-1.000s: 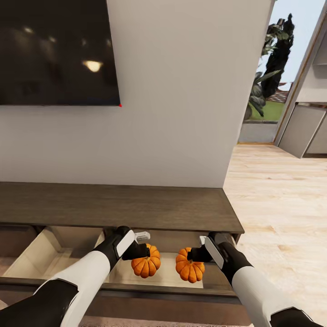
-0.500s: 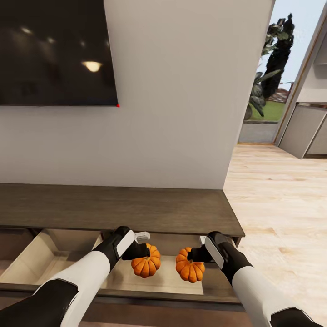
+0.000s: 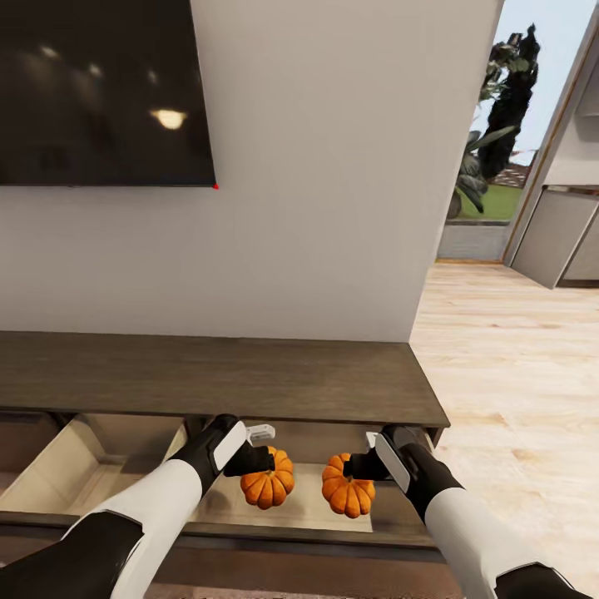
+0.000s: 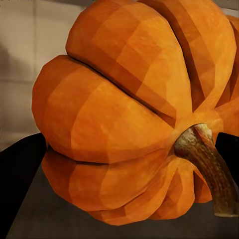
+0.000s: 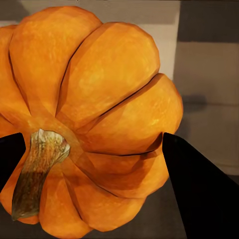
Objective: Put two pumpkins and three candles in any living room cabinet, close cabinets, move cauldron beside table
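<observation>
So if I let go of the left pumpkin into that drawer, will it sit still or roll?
The left pumpkin, held in the left claw, looks round and ribbed, so it may rock or roll a little on the drawer floor. It seems rigid, unlikely to squash. It hangs close to the right pumpkin, so the two might bump.

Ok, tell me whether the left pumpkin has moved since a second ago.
No. The left pumpkin sits at the same spot over the open drawer, level with the right pumpkin; the slight wall and cabinet shift is camera motion.
</observation>
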